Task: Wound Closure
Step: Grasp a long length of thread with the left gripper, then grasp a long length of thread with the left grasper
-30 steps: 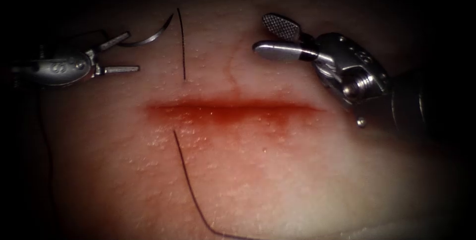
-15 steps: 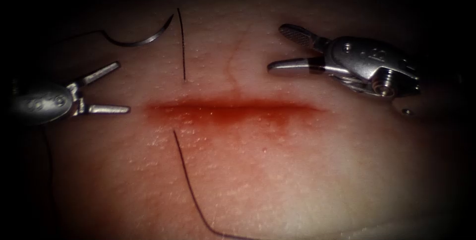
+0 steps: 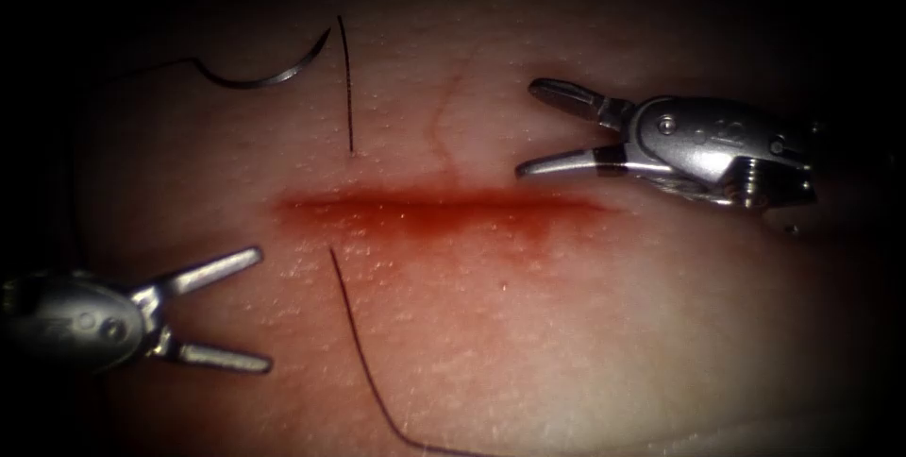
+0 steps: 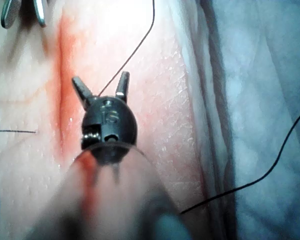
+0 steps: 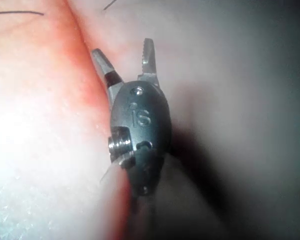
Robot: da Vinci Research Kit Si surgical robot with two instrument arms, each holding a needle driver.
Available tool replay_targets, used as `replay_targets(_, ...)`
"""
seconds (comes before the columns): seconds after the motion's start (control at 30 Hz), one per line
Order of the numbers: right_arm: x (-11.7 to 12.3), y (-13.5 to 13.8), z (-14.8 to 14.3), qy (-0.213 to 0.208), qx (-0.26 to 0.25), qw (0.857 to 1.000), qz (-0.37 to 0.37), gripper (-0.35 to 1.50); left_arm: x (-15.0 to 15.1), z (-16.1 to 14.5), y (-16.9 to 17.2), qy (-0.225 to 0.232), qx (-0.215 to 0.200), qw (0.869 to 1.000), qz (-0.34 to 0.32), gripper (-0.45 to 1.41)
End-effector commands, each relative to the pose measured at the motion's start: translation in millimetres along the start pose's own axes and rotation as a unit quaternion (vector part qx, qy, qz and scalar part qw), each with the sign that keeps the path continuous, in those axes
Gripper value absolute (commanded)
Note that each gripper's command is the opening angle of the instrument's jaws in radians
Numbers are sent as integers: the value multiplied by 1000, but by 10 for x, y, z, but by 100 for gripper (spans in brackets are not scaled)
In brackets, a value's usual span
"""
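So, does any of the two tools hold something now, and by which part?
Nothing is held. The left tool and the right tool both have open, empty jaws. The needle lies free on the tissue, above the cut.

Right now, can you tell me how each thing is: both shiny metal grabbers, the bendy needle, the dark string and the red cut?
Left arm's silver two-jawed tool: open, holds nothing.
Right arm's silver two-jawed tool: open, holds nothing.
Curved steel needle: lying free on the tissue, above the cut.
Dark thread: crosses under the cut, slack.
Red cut: unclosed, wet with red fluid.
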Motion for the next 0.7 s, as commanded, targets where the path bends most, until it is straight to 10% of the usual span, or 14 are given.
replay_targets(0.03, -4, 0, 8, 1, 0, 1000, 0, 120, 4, 6, 6, -11, 5, 1000, 6, 41)
replay_targets(0.4, -4, 0, 9, 1, 0, 1000, 0, 118, 81, 31, 73, -102, 20, 992, 66, 47)
replay_targets(0.7, -4, -2, 9, 1, 0, 1000, 0, 118, 83, 60, 91, -162, 41, 980, 110, 44)
